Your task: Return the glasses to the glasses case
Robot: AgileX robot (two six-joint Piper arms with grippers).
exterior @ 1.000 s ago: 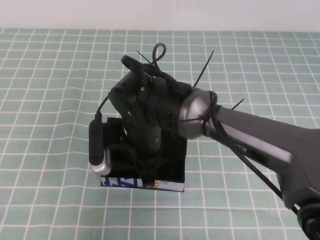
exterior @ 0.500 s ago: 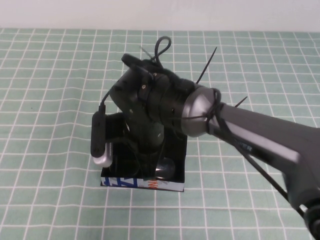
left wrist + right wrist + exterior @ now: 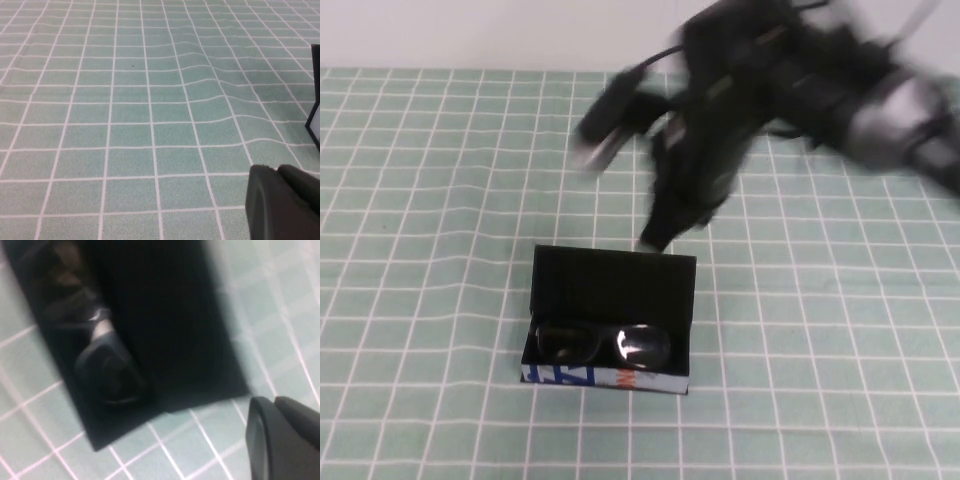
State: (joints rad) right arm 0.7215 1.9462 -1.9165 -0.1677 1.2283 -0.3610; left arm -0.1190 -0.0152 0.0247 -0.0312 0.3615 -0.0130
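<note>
The glasses [image 3: 603, 343] lay inside the open glasses case [image 3: 610, 285]. The right gripper [image 3: 655, 235] hovered beyond its lid; finger state unclear. The left gripper [image 3: 282, 202] stayed unreadable too.

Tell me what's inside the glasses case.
The glasses lie inside the open glasses case; nothing else shows. Right pincer hangs beyond the case; left pincer is off aside.

My right gripper [image 3: 655, 240] has come up off the glasses case [image 3: 610, 282] and swung toward the far side of the table, where it now hangs blurred above the cloth beyond the case's raised lid. With the arm out of the way I can see the glasses [image 3: 603, 343] lying inside the open case, no longer covered or held.
</note>
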